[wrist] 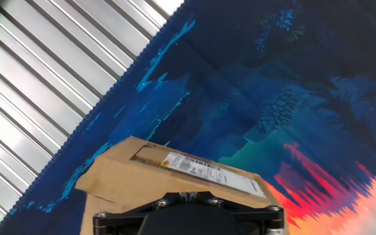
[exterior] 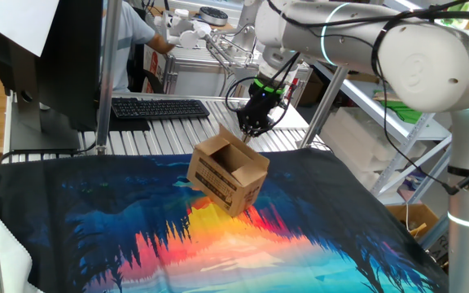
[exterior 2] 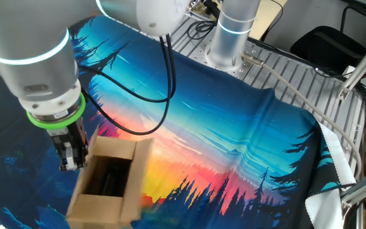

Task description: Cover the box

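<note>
The box (exterior: 228, 172), a small brown cardboard carton with black print on its side, stands on the colourful landscape cloth (exterior: 218, 244) with its top open and its flaps up. In the other fixed view the box (exterior 2: 110, 178) shows a dark inside. My gripper (exterior: 245, 134) hangs shut just behind the box's back flap. From the other side the gripper (exterior 2: 72, 166) is at the box's left edge, beside a raised flap. The hand view looks down on a flap carrying a white label (wrist: 211, 173), close beside the shut gripper (wrist: 188, 194). Nothing shows between the fingers.
A black keyboard (exterior: 159, 107) and a monitor (exterior: 55, 57) stand on the slatted metal table (wrist: 38, 98) behind the cloth. A person (exterior: 137, 32) is at the back. The arm's base (exterior 2: 230, 38) stands beyond the cloth. A larger cardboard box (exterior: 414, 220) sits at the right edge.
</note>
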Motion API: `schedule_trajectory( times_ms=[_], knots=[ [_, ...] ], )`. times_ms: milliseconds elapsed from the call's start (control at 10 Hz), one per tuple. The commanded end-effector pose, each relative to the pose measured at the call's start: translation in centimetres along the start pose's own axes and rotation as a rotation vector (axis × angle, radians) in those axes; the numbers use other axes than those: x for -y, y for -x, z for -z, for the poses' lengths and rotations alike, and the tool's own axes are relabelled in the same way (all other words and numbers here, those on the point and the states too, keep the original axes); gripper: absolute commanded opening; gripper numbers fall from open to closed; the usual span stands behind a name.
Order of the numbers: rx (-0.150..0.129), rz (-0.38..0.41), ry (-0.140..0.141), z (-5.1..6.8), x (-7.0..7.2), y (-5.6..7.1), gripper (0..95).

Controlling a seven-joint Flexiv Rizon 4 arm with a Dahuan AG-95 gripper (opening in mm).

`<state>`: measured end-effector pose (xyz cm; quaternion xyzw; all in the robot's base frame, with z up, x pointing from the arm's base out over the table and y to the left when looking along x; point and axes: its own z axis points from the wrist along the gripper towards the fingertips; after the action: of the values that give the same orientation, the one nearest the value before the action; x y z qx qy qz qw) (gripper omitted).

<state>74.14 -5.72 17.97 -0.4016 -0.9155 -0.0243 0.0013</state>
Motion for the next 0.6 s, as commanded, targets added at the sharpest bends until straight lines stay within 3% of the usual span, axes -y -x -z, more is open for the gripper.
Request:
schedule_trajectory(
  times_ms=[100, 600],
  knots=[
    [0.003, -0.002, 0.006, -0.38, -0.05, -0.08, 0.0],
    [-0.001, -0.004, 0.012, -0.66, -0.09, -0.15, 0.0]
  ],
)
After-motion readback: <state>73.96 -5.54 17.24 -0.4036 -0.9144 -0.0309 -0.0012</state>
